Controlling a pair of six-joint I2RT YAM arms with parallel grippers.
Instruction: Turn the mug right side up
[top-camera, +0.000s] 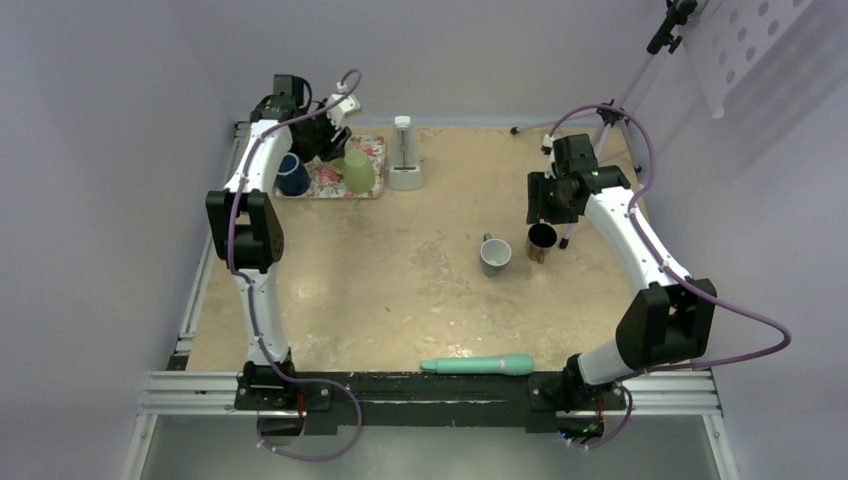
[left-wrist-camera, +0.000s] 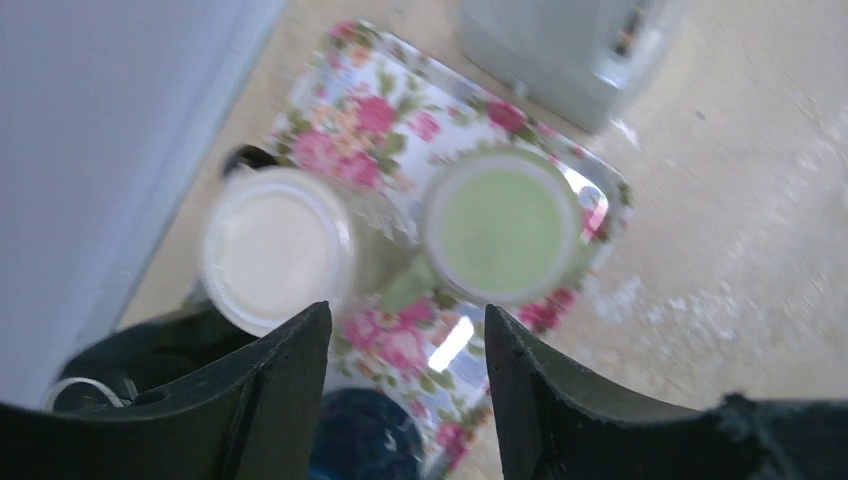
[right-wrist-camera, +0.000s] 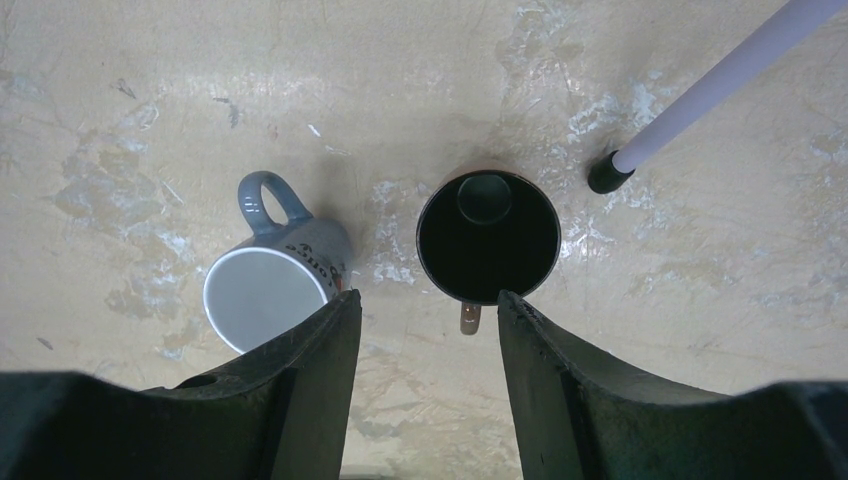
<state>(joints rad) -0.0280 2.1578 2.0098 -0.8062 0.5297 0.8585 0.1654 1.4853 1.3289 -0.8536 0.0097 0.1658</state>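
Note:
On the floral tray (top-camera: 372, 150) (left-wrist-camera: 375, 115) at the back left stand a green cup (top-camera: 359, 170) (left-wrist-camera: 500, 225) with its flat base up, a cream-white cup (left-wrist-camera: 275, 245) and a dark blue mug (top-camera: 292, 175) (left-wrist-camera: 365, 440). My left gripper (top-camera: 335, 140) (left-wrist-camera: 407, 320) hovers above them, open and holding nothing. At mid-right a grey mug (top-camera: 495, 255) (right-wrist-camera: 270, 285) and a dark mug (top-camera: 541, 240) (right-wrist-camera: 488, 237) both stand mouth up. Above the dark mug my right gripper (top-camera: 548, 215) (right-wrist-camera: 428, 300) is open, with nothing between its fingers.
A pale grey-white box-like device (top-camera: 405, 160) (left-wrist-camera: 560, 50) stands right of the tray. A teal cylinder (top-camera: 478, 365) lies by the front edge. A tripod leg (top-camera: 566, 238) (right-wrist-camera: 700, 90) touches down just right of the dark mug.

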